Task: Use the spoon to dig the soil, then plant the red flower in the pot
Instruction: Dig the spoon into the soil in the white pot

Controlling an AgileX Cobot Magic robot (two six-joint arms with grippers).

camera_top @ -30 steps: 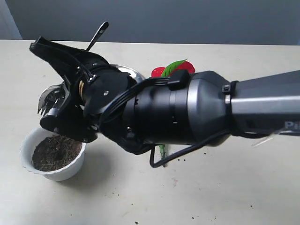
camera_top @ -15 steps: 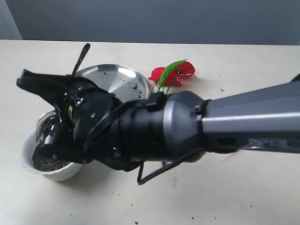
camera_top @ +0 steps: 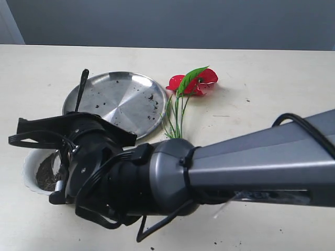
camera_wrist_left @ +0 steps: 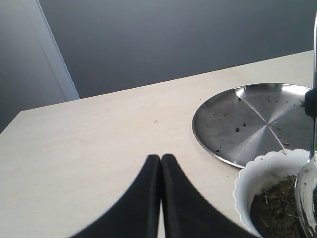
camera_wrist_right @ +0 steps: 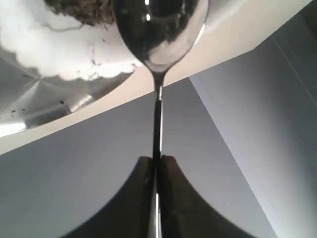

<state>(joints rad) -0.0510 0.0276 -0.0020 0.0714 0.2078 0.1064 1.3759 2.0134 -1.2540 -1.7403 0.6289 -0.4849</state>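
My right gripper (camera_wrist_right: 157, 158) is shut on the thin handle of the spoon (camera_wrist_right: 158, 29), whose shiny bowl hangs just over the soil (camera_wrist_right: 81, 10) inside the white scalloped pot (camera_wrist_right: 59, 54). In the exterior view the right arm (camera_top: 157, 178) reaches across to the left and covers most of the pot (camera_top: 29, 175); only a patch of soil (camera_top: 47, 177) and the spoon handle (camera_top: 81, 89) show. The red flower (camera_top: 196, 81) lies on the table beyond the arm, stems toward me. My left gripper (camera_wrist_left: 161, 157) is shut and empty, beside the pot (camera_wrist_left: 262, 171).
A wide steel plate (camera_top: 120, 99) dotted with soil specks lies just behind the pot, its rim close to the pot's (camera_wrist_left: 247, 124). Loose soil crumbs are scattered on the table in front of the arm. The table's far edge meets a grey wall.
My right arm has swung down and left over the pot, lowering the spoon's bowl to the soil. The plate, partly hidden before, now shows more. The flower has not moved.
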